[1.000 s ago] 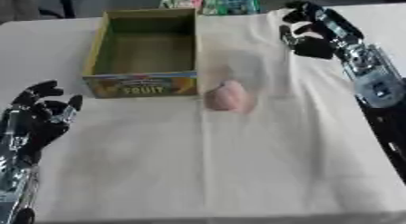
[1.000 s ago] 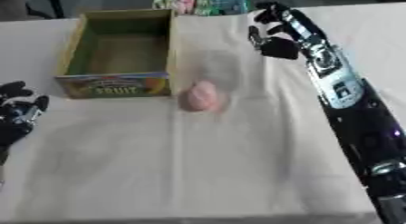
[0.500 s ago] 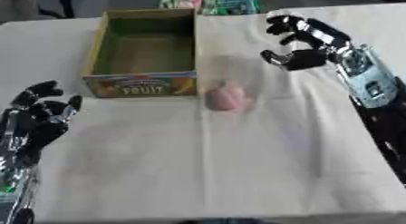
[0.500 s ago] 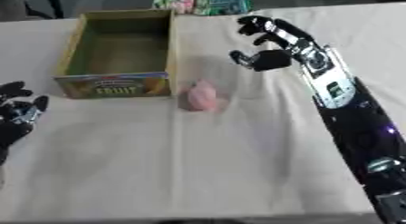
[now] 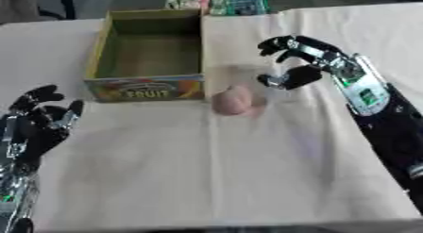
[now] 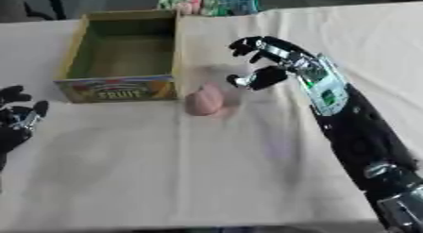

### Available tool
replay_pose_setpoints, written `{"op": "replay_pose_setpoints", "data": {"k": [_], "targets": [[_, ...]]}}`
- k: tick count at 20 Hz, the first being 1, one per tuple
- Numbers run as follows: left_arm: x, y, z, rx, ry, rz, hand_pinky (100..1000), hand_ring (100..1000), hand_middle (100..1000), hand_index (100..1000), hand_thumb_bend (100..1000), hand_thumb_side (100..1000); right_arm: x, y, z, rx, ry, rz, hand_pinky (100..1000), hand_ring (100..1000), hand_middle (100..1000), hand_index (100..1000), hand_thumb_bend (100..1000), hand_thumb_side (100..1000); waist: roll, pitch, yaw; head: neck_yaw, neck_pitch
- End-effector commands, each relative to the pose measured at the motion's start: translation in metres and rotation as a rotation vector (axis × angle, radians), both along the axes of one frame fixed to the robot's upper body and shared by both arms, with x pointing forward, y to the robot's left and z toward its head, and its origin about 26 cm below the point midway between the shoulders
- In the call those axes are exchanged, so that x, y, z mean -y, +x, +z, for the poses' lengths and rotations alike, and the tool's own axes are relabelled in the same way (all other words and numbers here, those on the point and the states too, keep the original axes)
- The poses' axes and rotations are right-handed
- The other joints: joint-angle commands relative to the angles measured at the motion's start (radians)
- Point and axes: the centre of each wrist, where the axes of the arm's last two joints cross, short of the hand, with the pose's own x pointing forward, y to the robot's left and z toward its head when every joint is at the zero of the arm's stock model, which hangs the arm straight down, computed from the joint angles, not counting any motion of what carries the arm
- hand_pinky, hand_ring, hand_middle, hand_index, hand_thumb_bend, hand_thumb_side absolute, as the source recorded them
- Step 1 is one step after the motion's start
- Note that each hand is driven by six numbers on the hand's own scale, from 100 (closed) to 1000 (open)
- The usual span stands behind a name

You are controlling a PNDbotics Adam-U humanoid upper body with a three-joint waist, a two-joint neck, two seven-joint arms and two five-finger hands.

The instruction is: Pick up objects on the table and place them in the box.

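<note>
A small pink rounded object lies on the white cloth just right of the box's front corner. The cardboard box, green inside with "FRUIT" on its front, stands open and holds nothing that I can see. My right hand hovers open just right of and slightly behind the pink object, fingers spread and curved toward it, not touching. My left hand hovers open at the left edge, fingers up, well away from both.
The table is covered with a white cloth with a crease down the middle. Colourful packages lie beyond the box at the far edge. A dark chair part shows at the top left.
My right hand has come down and leftward from the far right of the table toward the pink object. The left hand, box and pink object have stayed put.
</note>
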Motion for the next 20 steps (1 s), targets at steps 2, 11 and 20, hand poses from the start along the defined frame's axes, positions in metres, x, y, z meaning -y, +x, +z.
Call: {"op": "replay_pose_setpoints", "data": {"k": [2,11,20], "targets": [[-0.005,0.001,0.009,0.028,0.019,0.001,565,528,601,742,475,100,-0.009,0.004,0.005,0.007,-0.037,0.040,798,898,778,907,330,331,0.000,-0.014,0.003,-0.004,-0.004],[-0.005,0.001,0.009,0.029,0.019,-0.001,566,528,601,742,474,100,-0.019,0.006,-0.008,-0.036,-0.086,0.089,800,897,766,890,317,336,0.001,-0.012,0.004,-0.006,-0.003],[-0.005,0.001,0.010,0.031,0.020,-0.002,566,528,601,741,474,100,-0.022,0.006,-0.008,-0.068,-0.176,0.182,809,893,740,843,246,307,-0.001,-0.013,0.004,-0.008,-0.002]]}}
